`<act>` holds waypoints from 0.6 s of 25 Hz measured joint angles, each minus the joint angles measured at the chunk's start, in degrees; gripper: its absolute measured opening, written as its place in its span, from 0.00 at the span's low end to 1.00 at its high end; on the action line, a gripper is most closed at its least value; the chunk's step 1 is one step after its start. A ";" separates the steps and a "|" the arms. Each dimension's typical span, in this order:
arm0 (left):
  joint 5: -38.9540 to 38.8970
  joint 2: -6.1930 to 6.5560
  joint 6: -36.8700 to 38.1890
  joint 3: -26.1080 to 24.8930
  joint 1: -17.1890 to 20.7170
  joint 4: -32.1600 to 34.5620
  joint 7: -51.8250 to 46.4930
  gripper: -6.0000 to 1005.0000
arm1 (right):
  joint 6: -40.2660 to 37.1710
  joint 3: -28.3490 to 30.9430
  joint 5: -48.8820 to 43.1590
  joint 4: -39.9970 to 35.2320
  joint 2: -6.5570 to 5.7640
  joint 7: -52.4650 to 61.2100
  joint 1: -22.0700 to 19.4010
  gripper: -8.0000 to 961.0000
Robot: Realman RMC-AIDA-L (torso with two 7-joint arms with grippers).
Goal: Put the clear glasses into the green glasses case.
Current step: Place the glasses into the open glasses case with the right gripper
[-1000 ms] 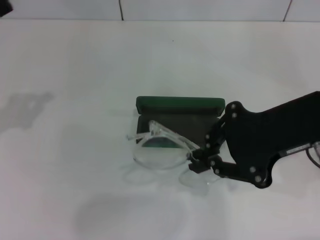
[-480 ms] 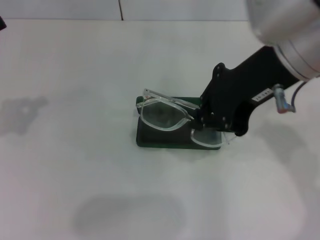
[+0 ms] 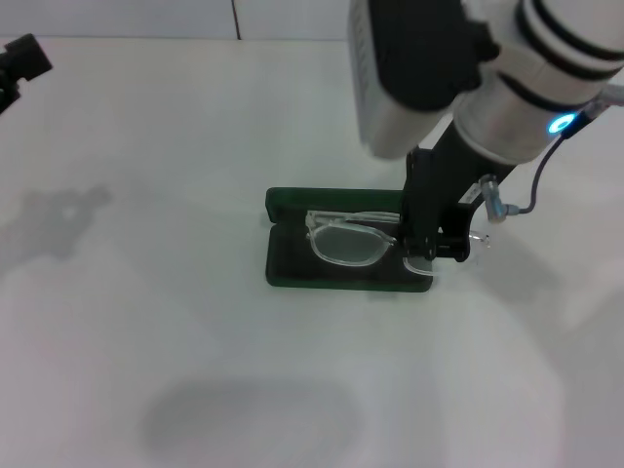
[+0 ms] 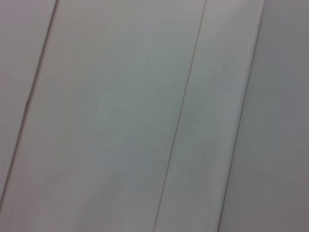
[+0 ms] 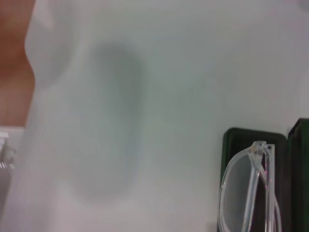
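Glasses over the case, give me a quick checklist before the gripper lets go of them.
1. Green glasses case open, lid up: ok.
2. Clear glasses over the case's tray: ok.
3. Right gripper holding the glasses near their middle: ok.
4. Glasses fully seated in the lining: cannot tell.
5. Right lens inside the case's edge: cannot tell, hidden by the gripper.
6. Left gripper parked at the far left, clear of the case: ok.
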 joint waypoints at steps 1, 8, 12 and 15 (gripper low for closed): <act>0.39 -0.18 -0.12 0.00 -0.29 -0.19 0.21 0.06 | 0.48 -0.84 -0.48 0.52 0.01 -0.45 0.23 0.07; 1.21 -0.90 -0.21 -0.11 -1.05 -1.35 0.56 0.06 | 4.74 -3.58 -0.86 7.14 0.23 -6.35 2.84 0.07; 0.82 -1.64 -0.21 -0.40 -1.07 -2.06 0.63 0.06 | 5.66 -3.79 -0.09 10.99 0.23 -8.96 3.87 0.07; 0.61 -1.94 -0.21 -0.40 -1.13 -2.06 0.58 0.06 | 6.53 -3.82 0.04 12.84 0.22 -9.86 4.38 0.07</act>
